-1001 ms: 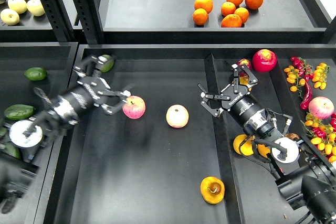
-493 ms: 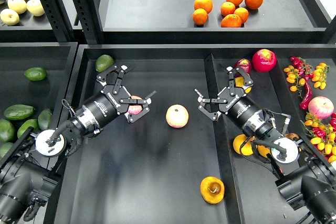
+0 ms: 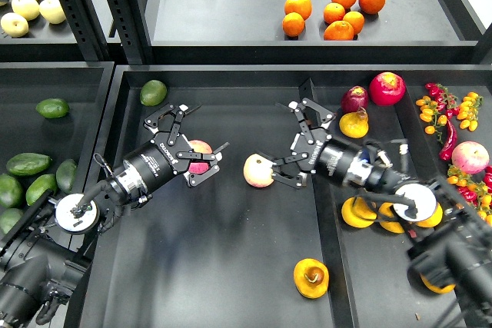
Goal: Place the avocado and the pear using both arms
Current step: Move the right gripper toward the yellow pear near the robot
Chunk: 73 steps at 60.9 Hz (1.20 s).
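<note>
The avocado (image 3: 153, 91), dark green and teardrop-shaped, lies at the back left corner of the middle tray (image 3: 231, 266). The pear (image 3: 310, 277), squat and orange-yellow with a brown stem in a dark dimple, lies near the front of that tray. My left gripper (image 3: 198, 137) is open over a pink-yellow apple (image 3: 202, 157), to the right of and nearer than the avocado. My right gripper (image 3: 282, 140) is open over the tray's divider, its lower finger next to a second apple (image 3: 257, 170), well behind the pear. Neither gripper holds anything.
The left tray holds several green avocados (image 3: 28, 164). The right tray holds a yellow pear-like fruit (image 3: 354, 123), red fruit (image 3: 387, 87) and yellow fruit (image 3: 358, 213); peppers and small tomatoes (image 3: 446, 117) lie beyond its right wall. Oranges (image 3: 338, 13) and pale apples (image 3: 27, 7) sit on the back shelf.
My left gripper has swung right from beside the avocado to the pink apple. My right gripper has moved left from the right tray to the second apple.
</note>
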Available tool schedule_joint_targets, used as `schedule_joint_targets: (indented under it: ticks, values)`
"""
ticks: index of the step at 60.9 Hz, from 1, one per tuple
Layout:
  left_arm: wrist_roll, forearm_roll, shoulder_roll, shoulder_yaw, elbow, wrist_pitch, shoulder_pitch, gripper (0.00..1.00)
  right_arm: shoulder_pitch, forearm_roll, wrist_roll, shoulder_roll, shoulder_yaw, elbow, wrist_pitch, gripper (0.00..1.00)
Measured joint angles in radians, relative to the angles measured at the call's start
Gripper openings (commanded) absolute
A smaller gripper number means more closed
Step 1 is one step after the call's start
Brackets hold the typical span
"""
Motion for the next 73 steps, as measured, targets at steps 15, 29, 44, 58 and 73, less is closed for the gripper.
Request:
schedule_joint_targets:
  ticks: [15, 29, 44, 58, 73]
  values:
    - [-0.001, 0.000, 0.000, 0.004, 0.000, 0.000, 0.002, 0.95, 0.113, -0.001, -0.014, -0.205, -0.180, 0.048, 0.000, 0.99]
    - [-0.002, 0.000, 0.000, 0.005, -0.003, 0.000, 0.002, 0.96, 0.150, -0.008, -0.071, -0.377, -0.364, 0.108, 0.000, 0.99]
    - [-0.003, 0.000, 0.000, 0.005, -0.003, 0.000, 0.002, 0.98, 0.165, -0.048, -0.118, -0.435, -0.456, 0.126, 0.000, 0.99]
    - [-0.005, 0.000, 0.000, 0.006, -0.003, 0.000, 0.002, 0.99, 0.223, -0.052, -0.132, -0.478, -0.592, 0.138, 0.000, 0.99]
    - [-0.005, 0.000, 0.000, 0.004, -0.005, 0.000, 0.002, 0.99, 0.241, -0.056, -0.132, -0.500, -0.679, 0.162, 0.000, 0.99]
